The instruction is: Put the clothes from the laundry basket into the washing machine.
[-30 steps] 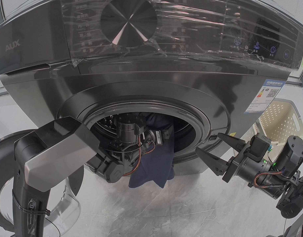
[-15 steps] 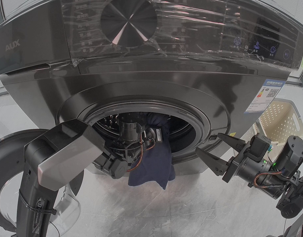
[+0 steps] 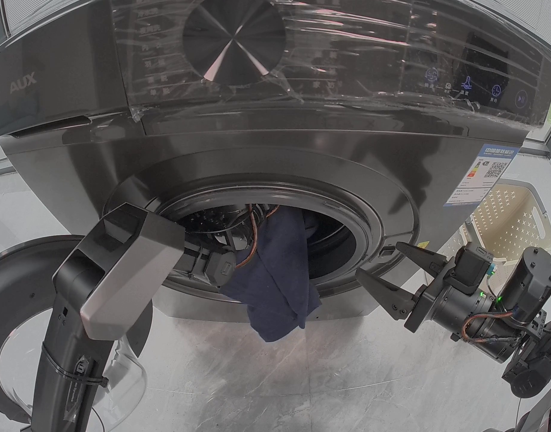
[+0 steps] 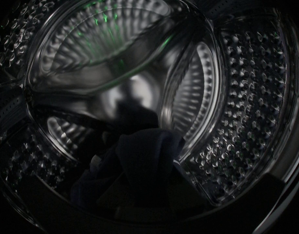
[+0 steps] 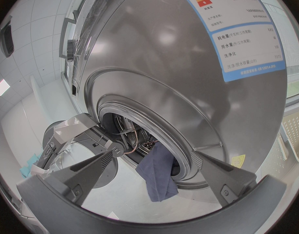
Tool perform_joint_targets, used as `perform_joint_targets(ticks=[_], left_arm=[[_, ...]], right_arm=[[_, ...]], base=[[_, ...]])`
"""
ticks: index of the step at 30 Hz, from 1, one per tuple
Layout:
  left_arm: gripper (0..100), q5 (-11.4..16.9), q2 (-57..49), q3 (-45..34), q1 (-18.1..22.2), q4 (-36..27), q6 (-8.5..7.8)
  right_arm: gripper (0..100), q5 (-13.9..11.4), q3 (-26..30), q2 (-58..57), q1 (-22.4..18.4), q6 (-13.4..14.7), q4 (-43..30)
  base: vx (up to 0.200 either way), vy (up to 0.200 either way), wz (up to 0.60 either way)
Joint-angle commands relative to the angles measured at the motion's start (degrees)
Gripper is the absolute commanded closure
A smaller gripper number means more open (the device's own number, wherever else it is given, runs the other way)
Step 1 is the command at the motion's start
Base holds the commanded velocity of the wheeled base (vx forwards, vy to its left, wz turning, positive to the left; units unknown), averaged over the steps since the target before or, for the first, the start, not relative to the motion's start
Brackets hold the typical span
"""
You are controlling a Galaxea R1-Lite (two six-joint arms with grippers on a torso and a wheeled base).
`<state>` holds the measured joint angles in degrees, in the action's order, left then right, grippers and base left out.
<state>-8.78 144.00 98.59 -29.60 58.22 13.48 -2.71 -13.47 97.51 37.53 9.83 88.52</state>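
Note:
A dark navy garment (image 3: 275, 277) hangs over the lower rim of the washing machine's round opening (image 3: 353, 217), one end inside the drum and the other dangling toward the floor. My left arm (image 3: 125, 259) reaches into the drum. In the left wrist view its gripper (image 4: 146, 143) sits deep in the perforated steel drum (image 4: 253, 98), shut on a bunched fold of the garment (image 4: 146, 160). My right gripper (image 3: 380, 260) hangs open and holds nothing, low and to the right of the opening. The right wrist view shows the garment (image 5: 157, 173) beyond it.
The cream perforated laundry basket (image 3: 515, 217) stands on the floor right of the machine, behind my right arm. The machine's round door (image 3: 11, 307) is swung open at the left. Grey stone floor (image 3: 323, 379) lies bare in front.
My left arm has pushed deeper into the drum, drawing the garment's upper part in. The hanging end has spread slightly left. The right arm has not moved.

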Motion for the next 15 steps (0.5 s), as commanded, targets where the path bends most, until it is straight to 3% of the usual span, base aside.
perform_joint_targets(ticks=[1,6,7,11,12,15], left_arm=[[100,-1.33,3.57,7.41,1.21,-1.36,0.23],[100,-1.77,3.92,7.32,2.0,-3.03,0.32],[0,-1.77,3.66,6.18,1.83,-3.03,0.32],[0,-1.77,1.9,1.61,1.39,-3.2,0.76],[0,-1.24,-1.88,-4.54,0.68,-5.66,1.11],[0,0.25,-5.3,-11.31,0.59,-10.15,0.93]], right_arm=[[0,-0.02,0.02,-0.04,-0.09,0.02,0.08],[0,-0.02,0.02,0.22,-0.01,0.02,0.08],[0,-0.02,0.02,0.22,-0.01,0.02,-0.01],[0,-0.02,0.11,0.13,-0.09,0.02,-0.01],[0,-0.02,0.11,0.13,-0.01,0.02,0.08],[0,-0.02,0.11,0.13,0.08,0.02,0.08]], base=[[0.0,0.0,0.0],[0.0,0.0,0.0],[0.0,0.0,0.0],[0.0,0.0,0.0],[0.0,0.0,0.0],[0.0,0.0,0.0]])
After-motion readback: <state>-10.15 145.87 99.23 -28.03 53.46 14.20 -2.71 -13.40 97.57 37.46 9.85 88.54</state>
